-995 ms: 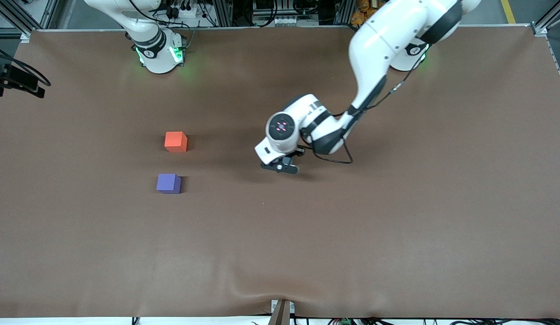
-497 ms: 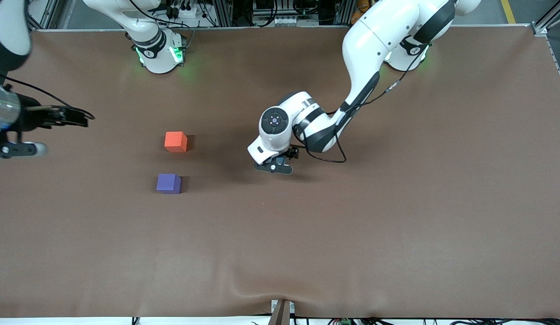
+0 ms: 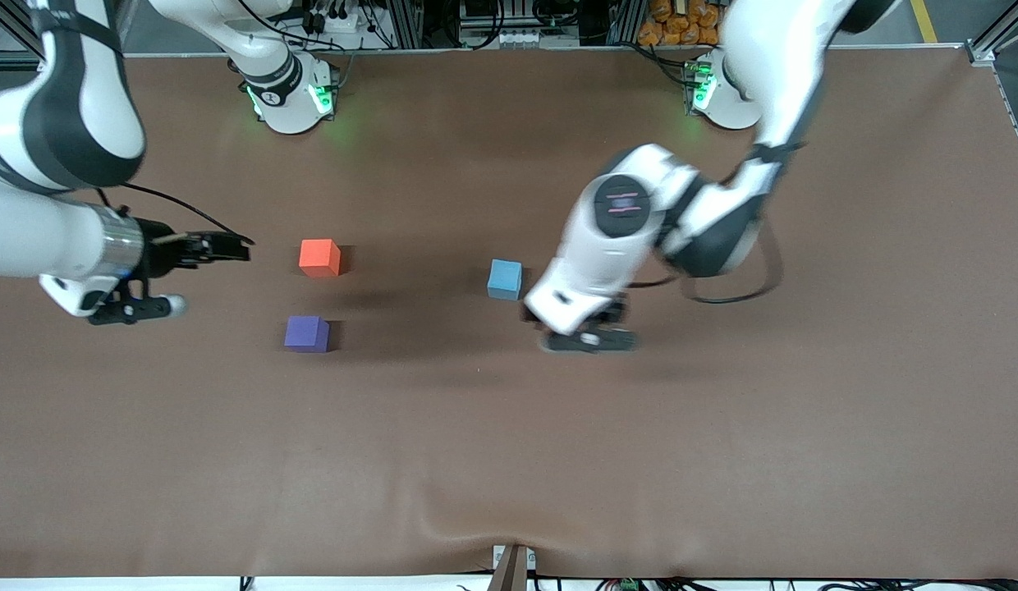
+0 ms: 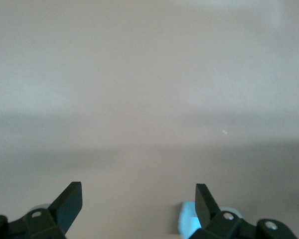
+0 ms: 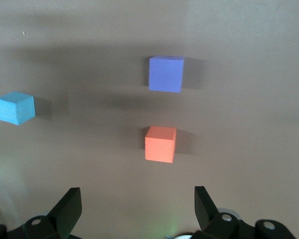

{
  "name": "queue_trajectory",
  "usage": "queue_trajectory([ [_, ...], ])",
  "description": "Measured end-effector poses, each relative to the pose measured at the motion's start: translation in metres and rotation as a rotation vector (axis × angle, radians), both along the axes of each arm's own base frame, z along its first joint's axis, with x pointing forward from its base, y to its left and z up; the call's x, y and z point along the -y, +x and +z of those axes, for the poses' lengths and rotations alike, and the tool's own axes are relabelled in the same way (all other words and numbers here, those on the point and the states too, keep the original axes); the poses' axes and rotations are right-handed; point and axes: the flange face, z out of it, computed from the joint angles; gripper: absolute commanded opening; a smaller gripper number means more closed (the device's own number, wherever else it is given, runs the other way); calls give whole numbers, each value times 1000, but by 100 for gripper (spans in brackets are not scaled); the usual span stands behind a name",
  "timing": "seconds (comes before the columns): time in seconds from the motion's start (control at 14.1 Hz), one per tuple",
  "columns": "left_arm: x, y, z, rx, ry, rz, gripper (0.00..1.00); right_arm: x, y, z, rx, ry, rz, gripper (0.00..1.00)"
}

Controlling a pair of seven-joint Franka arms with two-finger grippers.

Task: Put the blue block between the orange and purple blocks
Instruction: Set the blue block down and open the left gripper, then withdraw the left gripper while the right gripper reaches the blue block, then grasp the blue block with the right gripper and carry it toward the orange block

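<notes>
1. Front view: blue block (image 3: 505, 279) sits on the desk (image 3: 722, 427), well apart from the orange block (image 3: 319, 257) and purple block (image 3: 306, 334); left tool (image 3: 589, 338) is beside it.
2. Left wrist view: fingers (image 4: 67, 205) apart, empty.
3. Right wrist view: right tool (image 5: 137, 211) spread wide, empty, over the desk near the orange block.

Brown table cover (image 3: 509, 460) lies flat, with a wrinkle at the edge nearest the front camera. Metal bracket (image 3: 513, 566) sits at that edge, mid-length.
</notes>
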Motion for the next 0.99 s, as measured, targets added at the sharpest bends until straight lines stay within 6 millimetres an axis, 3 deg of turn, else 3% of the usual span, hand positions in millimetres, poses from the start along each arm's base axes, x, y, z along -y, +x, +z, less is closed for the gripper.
queue_trajectory([
  [0.07,-32,12,18,7,13,-1,100,-17,-1,-4,0,-13,-36,100],
  [0.21,-89,29,43,14,36,-7,100,-74,-7,-8,18,-49,-98,100],
  [0.5,-163,40,73,-9,65,-36,100,-204,-37,-34,70,-100,-207,100],
  [0.78,-227,35,116,-25,65,-19,100,-327,-80,-97,115,-119,-277,100],
  [0.99,-253,24,138,-42,80,18,100,-368,-95,-149,150,-110,-264,100],
])
